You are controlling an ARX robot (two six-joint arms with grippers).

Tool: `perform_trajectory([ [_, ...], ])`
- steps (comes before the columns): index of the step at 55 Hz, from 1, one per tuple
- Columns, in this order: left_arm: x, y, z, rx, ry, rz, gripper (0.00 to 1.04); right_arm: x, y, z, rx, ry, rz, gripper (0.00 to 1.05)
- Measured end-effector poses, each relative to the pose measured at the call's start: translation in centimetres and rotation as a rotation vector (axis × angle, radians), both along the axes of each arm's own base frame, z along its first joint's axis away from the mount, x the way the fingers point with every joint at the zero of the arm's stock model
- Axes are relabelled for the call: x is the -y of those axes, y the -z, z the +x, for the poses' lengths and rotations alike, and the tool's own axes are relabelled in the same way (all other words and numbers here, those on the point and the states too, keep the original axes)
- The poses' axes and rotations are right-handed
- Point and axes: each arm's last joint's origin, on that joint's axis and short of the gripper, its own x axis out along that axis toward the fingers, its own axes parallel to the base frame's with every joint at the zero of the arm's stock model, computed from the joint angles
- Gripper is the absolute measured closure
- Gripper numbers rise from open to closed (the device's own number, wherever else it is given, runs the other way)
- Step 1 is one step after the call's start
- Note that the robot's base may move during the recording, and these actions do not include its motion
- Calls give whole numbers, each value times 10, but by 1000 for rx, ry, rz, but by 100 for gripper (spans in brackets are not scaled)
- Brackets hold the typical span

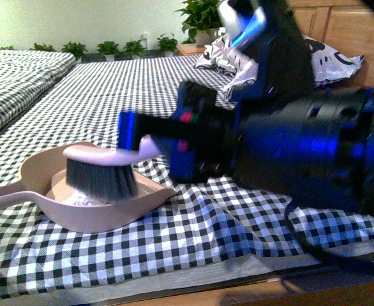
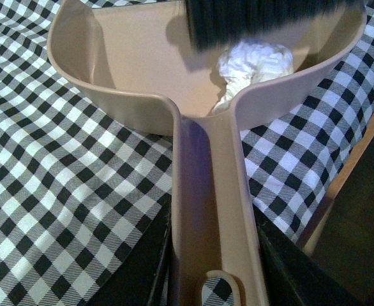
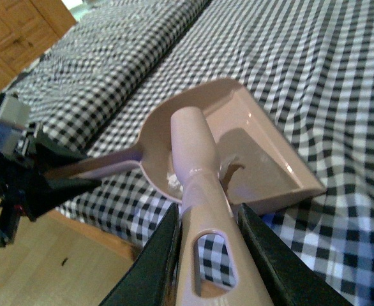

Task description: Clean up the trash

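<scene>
The trash, a small crumpled white wad of tissue (image 2: pixel 254 65), lies inside the pan of the beige plastic dustpan (image 2: pixel 142 64), against its rear wall close to where the handle joins, and directly under the dark grey bristles of the pale pink hand brush (image 1: pixel 101 167). In the front view only a sliver of the wad (image 1: pixel 85 199) shows below the bristles.

Nearest the camera in the left wrist view, the left gripper (image 2: pixel 214 268) has its two black jaws closed on either side of the dustpan's long channel-shaped handle, holding it. The dustpan rests on the black-and-white checked cloth (image 1: pixel 193 236) that covers the bed, near the bed's front edge, with its open mouth facing away from the left arm.

The right gripper (image 3: pixel 206 245) clamps the brush's handle (image 3: pixel 196 185) between its black jaws; the slot in the handle sits between them. The brush head reaches down into the dustpan (image 3: pixel 263 153), bristles touching or nearly touching the wad, of which the right wrist view shows only a white speck beside the handle. The right arm's blue and black body (image 1: pixel 289 146) fills much of the right side of the front view.

Farther back lies a black-and-white patterned pillow (image 1: pixel 330 57) at the wooden headboard, and a row of green potted plants (image 1: pixel 110 48) stands along the far wall.
</scene>
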Motion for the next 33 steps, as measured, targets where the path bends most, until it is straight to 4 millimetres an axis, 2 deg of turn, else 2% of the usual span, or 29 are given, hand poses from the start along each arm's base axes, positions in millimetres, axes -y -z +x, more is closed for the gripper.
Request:
perform_trajectory([
  [9,0,0,0,0,0,0,76,21,-18,19,26,111,42,82],
  [15,0,0,0,0,0,0,76,27,-24,29,45,148,59,82],
  [25,0,0,0,0,0,0,76,28,-26,48,60,196,66,82],
  [33,0,0,0,0,0,0,76,41,-28,68,69,272,67,82],
])
